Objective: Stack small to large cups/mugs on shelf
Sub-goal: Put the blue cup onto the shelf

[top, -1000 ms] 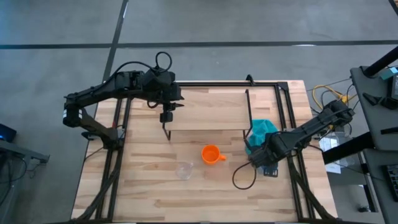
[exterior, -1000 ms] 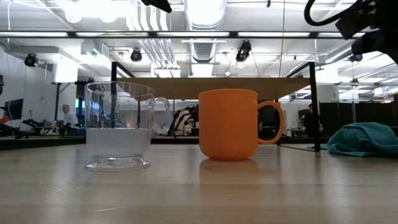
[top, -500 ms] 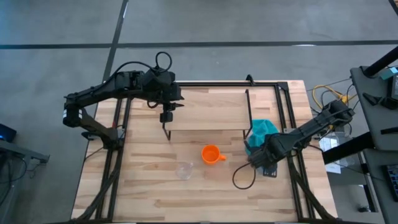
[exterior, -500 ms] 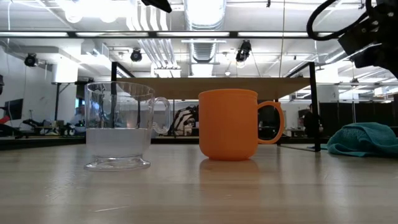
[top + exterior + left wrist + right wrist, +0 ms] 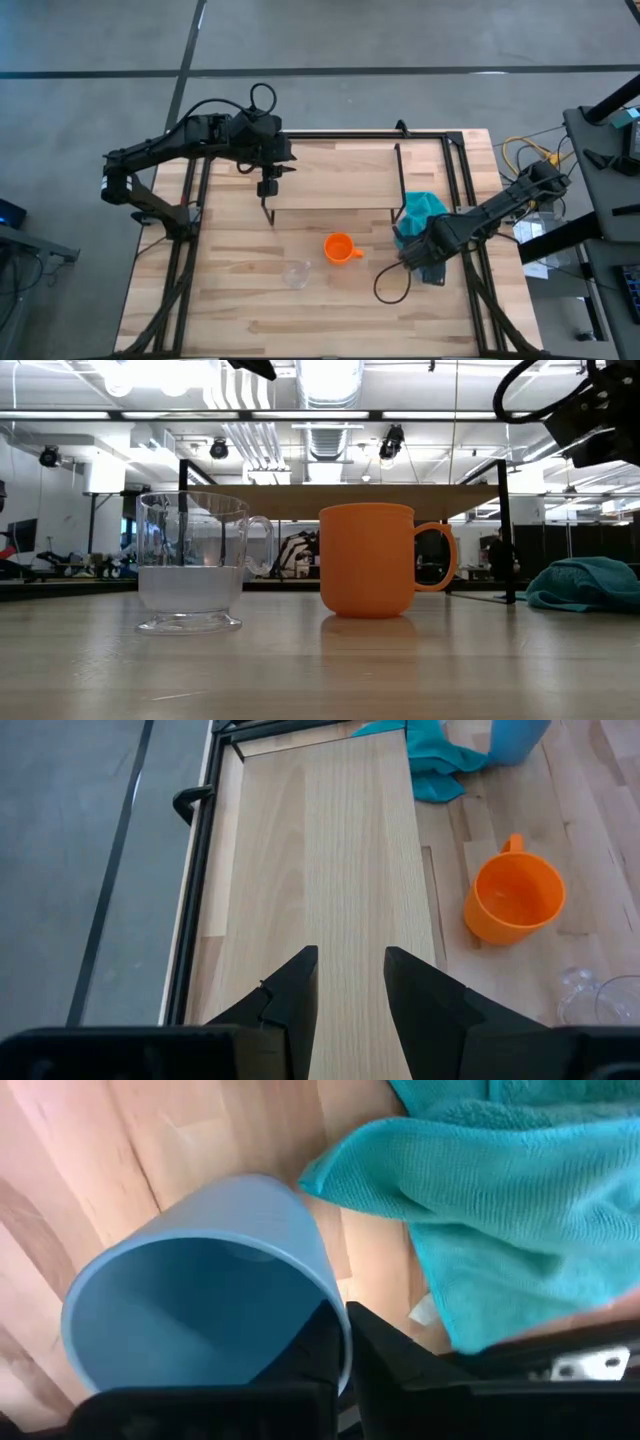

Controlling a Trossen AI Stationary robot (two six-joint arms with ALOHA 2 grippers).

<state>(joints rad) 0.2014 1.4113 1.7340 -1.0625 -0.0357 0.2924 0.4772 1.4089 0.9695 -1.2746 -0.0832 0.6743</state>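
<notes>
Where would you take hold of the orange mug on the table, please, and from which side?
I would grip the orange mug by its rim, coming straight down from above. It stands upright with its mouth open and unobstructed. One finger would go inside and one outside the wall, on a side away from the handle, which points towards the teal cloth. The glass stands apart, leaving room.

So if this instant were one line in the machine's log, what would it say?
right gripper: shut on light blue cup, by teal cloth | left gripper: open over shelf | orange mug, clear glass: on table
</notes>
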